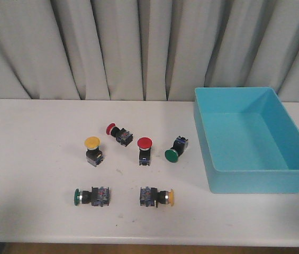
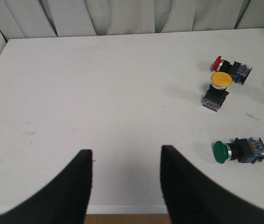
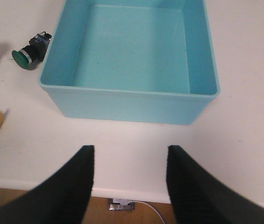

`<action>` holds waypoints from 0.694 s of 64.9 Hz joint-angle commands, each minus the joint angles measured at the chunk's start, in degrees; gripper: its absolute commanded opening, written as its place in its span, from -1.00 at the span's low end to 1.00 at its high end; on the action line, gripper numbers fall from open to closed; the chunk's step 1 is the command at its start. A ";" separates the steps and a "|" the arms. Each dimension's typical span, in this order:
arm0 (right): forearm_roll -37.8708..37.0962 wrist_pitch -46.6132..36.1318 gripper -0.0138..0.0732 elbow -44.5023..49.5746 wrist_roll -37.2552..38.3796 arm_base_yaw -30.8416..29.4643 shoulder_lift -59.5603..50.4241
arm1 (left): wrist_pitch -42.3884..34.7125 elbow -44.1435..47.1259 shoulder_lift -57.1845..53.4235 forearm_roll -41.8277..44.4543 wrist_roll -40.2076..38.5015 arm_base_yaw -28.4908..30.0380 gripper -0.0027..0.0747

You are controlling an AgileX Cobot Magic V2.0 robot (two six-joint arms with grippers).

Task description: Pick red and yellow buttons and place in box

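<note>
So far nothing has been picked: four wanted buttons lie on the white worktop [image 1: 33,174], and the box [image 1: 297,179] holds nothing. A yellow button [image 1: 92,150] stands cap-up at the left of the group, with a red button [image 1: 118,133] on its side just behind it, cap pointing left. A second red button [image 1: 145,150] stands cap-up in the middle, and a second yellow button [image 1: 157,197] lies on its side nearer the front edge, cap pointing right toward the box. Two green buttons, one [image 1: 176,148] tilted between the middle red one and the box and one [image 1: 91,196] lying at front left, are to be left alone.

The box sits at the right of the worktop, close beside the tilted green button.

Both hands hang back at the near edge, holding nothing. The left hand [image 2: 124,186] has its fingers spread, over bare worktop to the left of the group. The right hand [image 3: 129,184] is likewise spread, in front of the box's near wall.

My judgement is that the task stands at its first step. The next move calls for a reach toward one red or yellow button, fingers closing across the stubby body, not the slippery round cap, while avoiding the green neighbours.
</note>
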 commanded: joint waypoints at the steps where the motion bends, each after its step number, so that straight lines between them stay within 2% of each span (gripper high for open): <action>1: -0.23 -2.79 0.48 -1.65 -0.66 -0.44 0.36 | -4.49 -1.46 0.65 0.30 -0.04 0.00 0.33; 7: -0.23 -2.06 0.54 -1.65 -0.66 -0.44 0.36 | -4.23 -1.46 0.70 0.23 0.10 -0.59 0.41; 23: -0.23 -0.62 0.50 -1.65 -0.66 -0.44 0.36 | -4.78 -1.82 2.55 -0.60 4.28 -4.09 0.40; 35: -0.23 -0.62 0.43 -1.65 -0.66 -0.44 0.36 | -6.24 -3.21 9.69 -3.78 9.99 -12.20 0.40; 36: -0.23 -0.62 0.41 -1.65 -0.66 -0.44 0.36 | -7.41 -3.65 12.72 -4.44 12.39 -15.84 0.40; 45: -0.17 -0.62 0.36 -1.65 -0.66 -0.44 0.36 | -10.37 -5.30 19.90 -4.94 14.37 -20.63 0.40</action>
